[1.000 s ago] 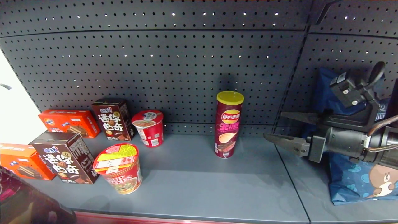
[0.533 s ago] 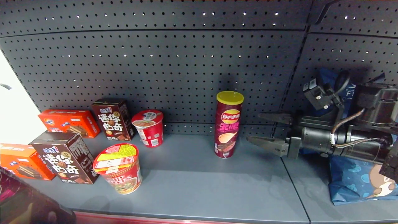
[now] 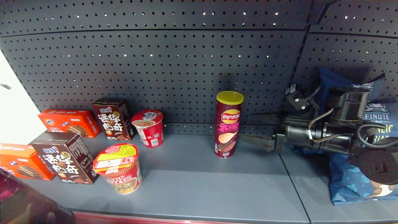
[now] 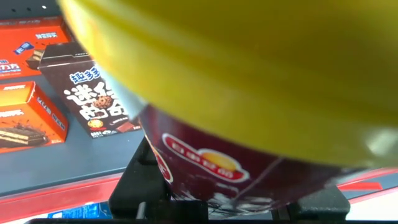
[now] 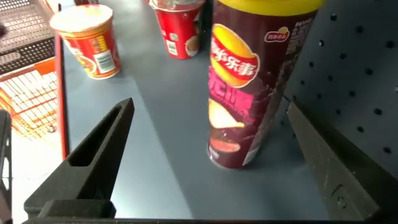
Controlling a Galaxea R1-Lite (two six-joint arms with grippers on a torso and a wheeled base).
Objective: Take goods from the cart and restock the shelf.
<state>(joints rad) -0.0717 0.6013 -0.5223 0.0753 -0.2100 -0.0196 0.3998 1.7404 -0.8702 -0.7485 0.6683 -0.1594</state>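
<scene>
Maroon chip cans point(image 3: 229, 124) point(image 4: 236, 174), two, red cups point(image 3: 149, 127) point(image 3: 119, 169), two

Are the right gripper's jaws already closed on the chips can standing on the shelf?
No, the right gripper holds its jaws wide apart, touching neither side of the upright chips can.

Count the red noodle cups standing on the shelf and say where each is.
2. One noodle cup stands at the back, beside the rear brown box; the other stands nearer the front edge, right of the front brown box. None seems hidden.
</scene>
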